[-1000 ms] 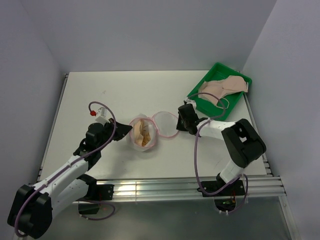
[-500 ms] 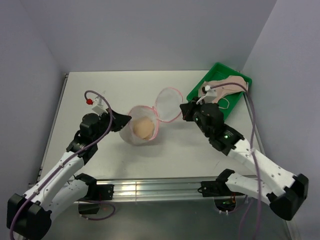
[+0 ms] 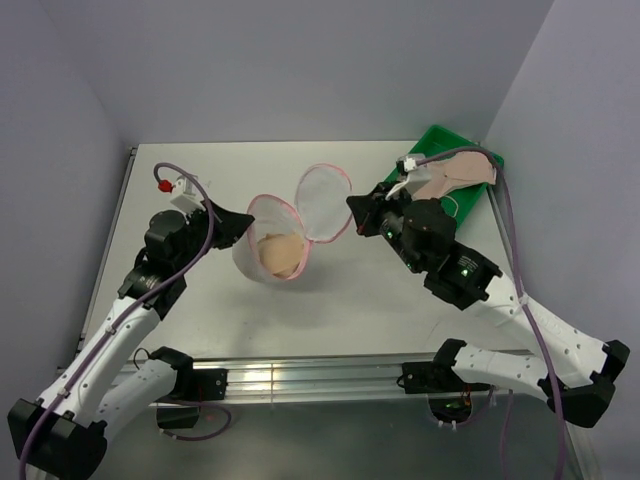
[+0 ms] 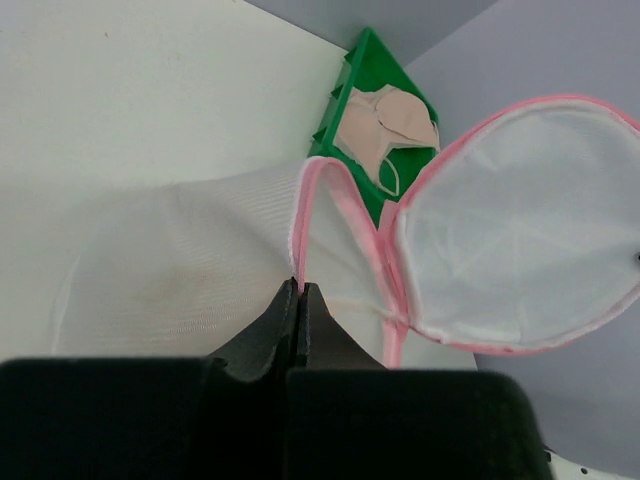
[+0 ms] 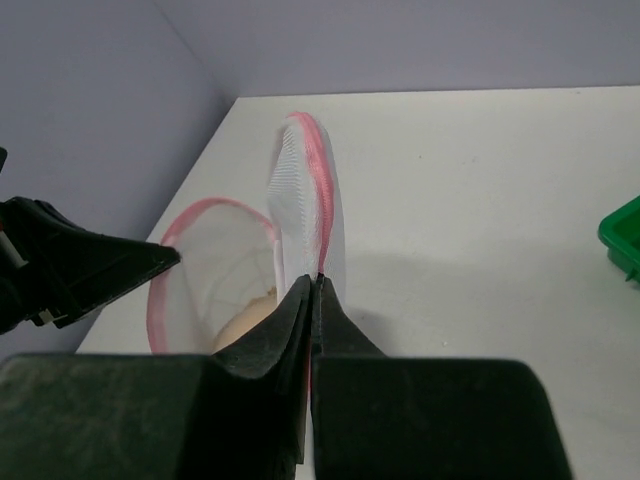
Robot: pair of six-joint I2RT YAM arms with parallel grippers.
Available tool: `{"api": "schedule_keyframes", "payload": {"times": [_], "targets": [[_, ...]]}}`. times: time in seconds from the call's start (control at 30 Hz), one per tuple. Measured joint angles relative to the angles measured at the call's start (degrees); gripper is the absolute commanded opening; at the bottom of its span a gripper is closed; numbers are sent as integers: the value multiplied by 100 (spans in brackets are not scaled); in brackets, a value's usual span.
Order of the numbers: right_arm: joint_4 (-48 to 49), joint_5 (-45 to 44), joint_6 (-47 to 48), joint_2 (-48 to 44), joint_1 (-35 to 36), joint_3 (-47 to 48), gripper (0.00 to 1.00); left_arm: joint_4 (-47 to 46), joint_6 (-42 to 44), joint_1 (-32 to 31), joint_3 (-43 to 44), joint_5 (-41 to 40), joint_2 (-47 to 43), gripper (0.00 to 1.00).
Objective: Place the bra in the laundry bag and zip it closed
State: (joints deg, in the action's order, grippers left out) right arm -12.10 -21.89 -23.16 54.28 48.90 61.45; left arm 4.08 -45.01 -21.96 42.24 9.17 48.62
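Note:
The laundry bag is a white mesh pod with pink trim, open in mid-table, its round lid standing upright. A peach bra lies bunched inside it. My left gripper is shut on the pink rim of the bag's left side. My right gripper is shut on the lid's pink edge. In the right wrist view the bra shows through the bag's mouth, with the left gripper's fingers beside it.
A green tray stands at the back right corner, holding another peach garment; the left wrist view shows the tray past the bag. Walls close in on three sides.
The right gripper has shut on the lid's rim and raised it from flat to upright. The left gripper has pulled its side of the bag up and back. The bag's mouth stands wider.

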Motion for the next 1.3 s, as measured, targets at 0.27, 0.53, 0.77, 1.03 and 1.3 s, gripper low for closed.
{"api": "schedule_keyframes", "payload": {"times": [0.27, 0.53, 0.77, 1.03, 1.3], "targets": [[341, 726, -149, 1453, 52, 199, 0, -164, -74, 623, -24, 13, 782, 0], [557, 1421, -337, 2643, 122, 1045, 0, -125, -116, 1814, -22, 28, 927, 0], [960, 1591, -553, 3265, 131, 1370, 0, 144, -79, 2667, -369, 72, 754, 44], [1003, 1777, -857, 4413, -177, 1386, 4, 437, -46, 3141, -693, 203, 188, 80], [1049, 1784, -946, 4559, -774, 1386, 50, 560, 256, 3132, -518, 511, -546, 82]]}}
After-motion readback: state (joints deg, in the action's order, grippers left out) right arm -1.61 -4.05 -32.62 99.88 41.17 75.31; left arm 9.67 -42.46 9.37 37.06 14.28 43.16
